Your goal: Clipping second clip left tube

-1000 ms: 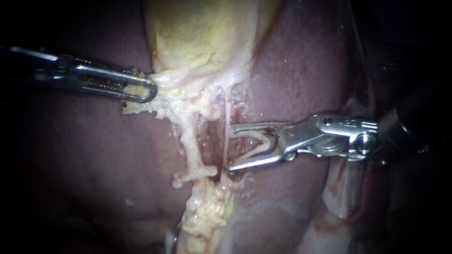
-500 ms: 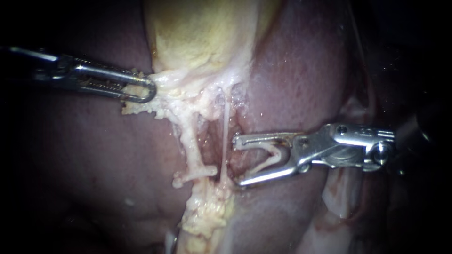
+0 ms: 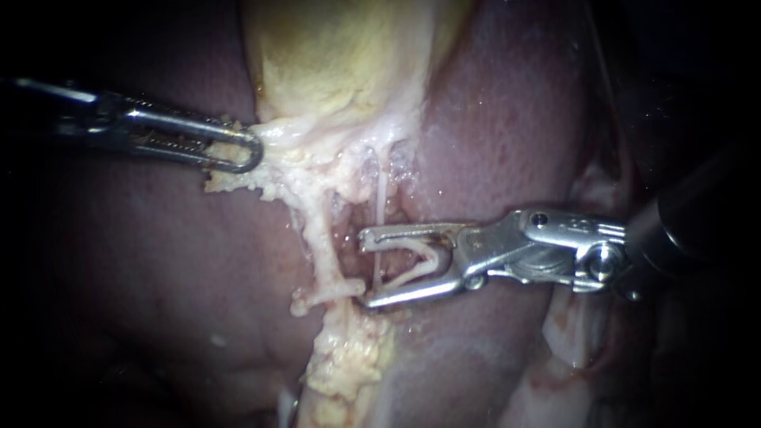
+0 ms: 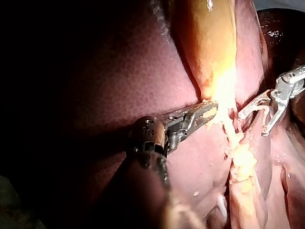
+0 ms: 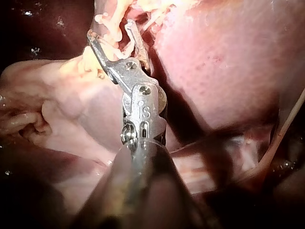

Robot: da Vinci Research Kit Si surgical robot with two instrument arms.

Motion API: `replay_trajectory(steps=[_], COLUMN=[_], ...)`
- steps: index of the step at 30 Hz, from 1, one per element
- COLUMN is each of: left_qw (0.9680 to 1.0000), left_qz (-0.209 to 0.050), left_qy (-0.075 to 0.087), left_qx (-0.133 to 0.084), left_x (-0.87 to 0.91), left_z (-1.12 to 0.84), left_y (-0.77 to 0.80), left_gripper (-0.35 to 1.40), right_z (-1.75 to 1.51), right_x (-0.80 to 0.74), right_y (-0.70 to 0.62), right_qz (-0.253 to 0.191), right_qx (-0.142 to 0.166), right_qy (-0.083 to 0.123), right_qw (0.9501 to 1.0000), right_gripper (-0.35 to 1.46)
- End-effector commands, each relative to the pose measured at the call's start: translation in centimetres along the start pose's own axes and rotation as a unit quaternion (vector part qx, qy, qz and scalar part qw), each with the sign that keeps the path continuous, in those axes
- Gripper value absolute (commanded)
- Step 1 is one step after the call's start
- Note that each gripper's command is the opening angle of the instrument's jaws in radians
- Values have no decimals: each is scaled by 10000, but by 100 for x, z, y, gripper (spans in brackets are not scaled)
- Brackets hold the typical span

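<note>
My left instrument (image 3: 242, 154) comes in from the left, its jaws shut on the pale tissue at the neck of the yellow gallbladder (image 3: 333, 63). Two tubes run down from there: a thicker pale left tube (image 3: 321, 242) and a thin strand-like right tube (image 3: 380, 198). A pale crosswise piece (image 3: 329, 292), which looks like a clip, sits low on the left tube. My right instrument (image 3: 366, 269) holds a white V-shaped clip (image 3: 424, 261) inside its open jaws. The thin tube passes between those jaws, whose tips end just short of the left tube. In the right wrist view the jaws (image 5: 110, 29) stand open among pale strands.
Dark red liver (image 3: 507, 119) lies on both sides of the tubes. A lump of yellow fatty tissue (image 3: 349, 357) hangs below them. In the left wrist view my left instrument (image 4: 205, 112) grips the gallbladder neck, and my right instrument (image 4: 259, 114) stands just beyond it.
The right instrument drew back to the right, then advanced left again. Its open jaws now reach further left and straddle the thin tube. The left instrument has held still.
</note>
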Motion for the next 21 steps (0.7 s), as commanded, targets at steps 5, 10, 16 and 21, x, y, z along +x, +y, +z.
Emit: replay_trajectory(steps=[5,10,16,21], left_qw=[10000,10000,10000,10000], left_qz=[0,0,0,0], left_qy=[-1,-1,-1,-1], left_qx=[-1,-1,-1,0], left_x=[0,0,0,0], left_z=[0,0,-1,-1], left_y=[0,0,0,0], left_gripper=[-35,-35,-35,-35], right_z=[4,13,40,57], right_x=[-15,-16,-17,-19], right_y=[9,14,19,21], right_qz=[23,19,-16,-100], right_qx=[-19,-20,346,483], right_qy=[-15,-20,-134,-180], right_qw=[10000,10000,9993,9986], right_gripper=[49,48,47,46])
